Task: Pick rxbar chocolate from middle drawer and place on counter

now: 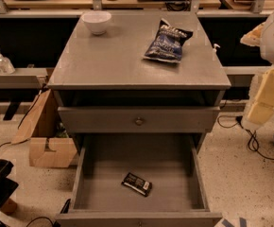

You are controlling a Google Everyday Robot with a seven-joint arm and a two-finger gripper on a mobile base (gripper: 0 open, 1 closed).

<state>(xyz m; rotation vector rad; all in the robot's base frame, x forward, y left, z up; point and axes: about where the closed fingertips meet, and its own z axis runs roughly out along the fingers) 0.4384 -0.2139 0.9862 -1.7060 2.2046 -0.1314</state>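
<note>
Grey tabletop [108, 60], the goal surface; beneath it the middle drawer [127, 160] stands open, exposing the rxbar chocolate [137, 183] flat on its floor. My arm [269, 79] waits right; my jaws are in view, wide open.

The rxbar chocolate [137, 183] is black, middle drawer [123, 162] and counter [111, 56] grey, chip bag [167, 44] blue.

We see the deep grey wooden drawer [137, 164] open from above; the grey knobbed drawer front [138, 119] overhangs its back. The hand is in view at the right.
</note>
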